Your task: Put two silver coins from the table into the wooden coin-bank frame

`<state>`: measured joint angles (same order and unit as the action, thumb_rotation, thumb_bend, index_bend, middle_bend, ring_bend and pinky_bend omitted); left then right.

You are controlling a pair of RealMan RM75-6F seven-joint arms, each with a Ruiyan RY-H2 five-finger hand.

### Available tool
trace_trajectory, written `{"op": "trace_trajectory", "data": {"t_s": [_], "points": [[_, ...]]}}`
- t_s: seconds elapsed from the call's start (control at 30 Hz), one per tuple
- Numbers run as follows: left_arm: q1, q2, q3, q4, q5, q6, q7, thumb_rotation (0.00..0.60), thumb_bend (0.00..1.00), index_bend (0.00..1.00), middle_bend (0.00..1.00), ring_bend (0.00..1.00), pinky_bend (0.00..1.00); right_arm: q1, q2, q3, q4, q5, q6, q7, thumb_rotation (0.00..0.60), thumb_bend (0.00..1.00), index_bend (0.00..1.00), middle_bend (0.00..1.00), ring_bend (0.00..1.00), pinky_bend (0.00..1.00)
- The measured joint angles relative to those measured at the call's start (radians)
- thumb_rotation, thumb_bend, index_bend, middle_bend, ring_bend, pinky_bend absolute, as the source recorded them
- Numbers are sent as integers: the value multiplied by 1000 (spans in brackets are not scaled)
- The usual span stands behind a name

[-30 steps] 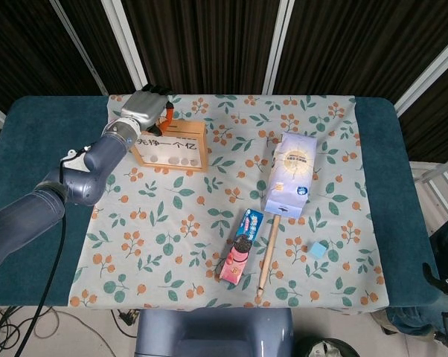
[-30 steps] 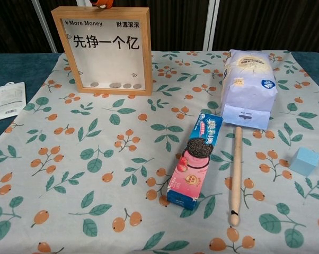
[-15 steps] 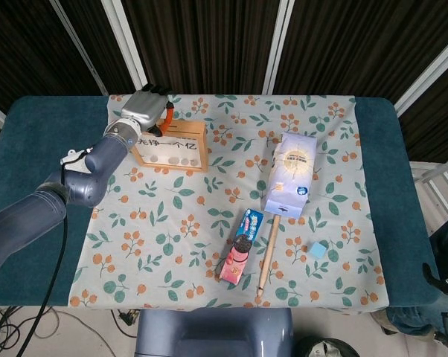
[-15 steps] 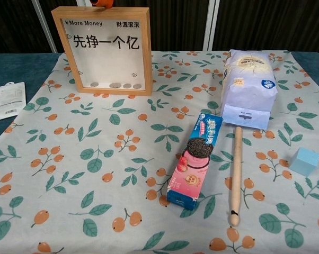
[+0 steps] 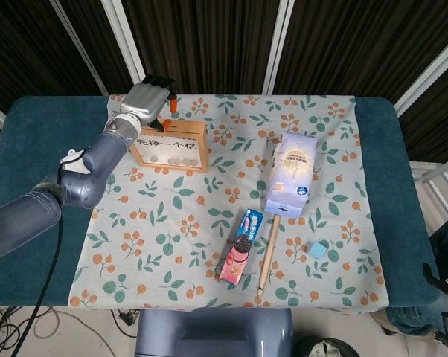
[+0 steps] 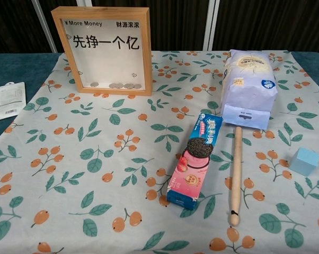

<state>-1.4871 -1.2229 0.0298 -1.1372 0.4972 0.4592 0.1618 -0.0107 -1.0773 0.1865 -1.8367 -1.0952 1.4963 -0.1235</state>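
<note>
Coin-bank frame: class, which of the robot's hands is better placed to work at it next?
Left. The left hand hovers at the top of the coin-bank frame; the right hand is at the right edge of the head view.

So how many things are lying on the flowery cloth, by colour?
Wooden: 2, the coin-bank frame and the wooden stick
Blue: 1, the small blue block
White and blue: 1, the paper bag
Pink and blue: 1, the cookie box
Total: 5
</note>
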Motion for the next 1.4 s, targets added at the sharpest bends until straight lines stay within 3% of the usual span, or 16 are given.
{"op": "trace_trajectory", "data": {"t_s": [0.2,0.37,0.53,0.73,0.87,1.07,1.4], "points": [[74,111,-38,-212,92,232,-15,600,359,355,39,0,0,0,-2,0,3,-6,2,2,600,369,108,91,51,0],[230,220,-28,-491,201,562,7,600,360,284,28,0,0,1,-3,-3,6,-25,3,10,600,369,107,91,51,0],[490,274,30,-684,374,906,25,600,359,240,23,0,0,3,0,-12,26,-91,8,40,600,369,107,91,51,0],[796,252,126,-727,624,1134,21,600,360,221,16,0,0,2,-6,-31,56,-189,32,65,600,369,107,91,51,0],[924,208,156,-703,690,1194,2,600,360,181,2,0,0,7,-16,-44,93,-267,52,72,600,368,107,91,45,0],[1043,150,189,-671,739,1175,-84,600,359,127,0,0,0,19,-42,-64,187,-406,102,89,600,369,108,91,20,0],[1148,95,184,-595,840,1211,-103,600,357,108,0,0,0,30,-45,-88,207,-453,105,76,600,369,107,88,10,0]]}}
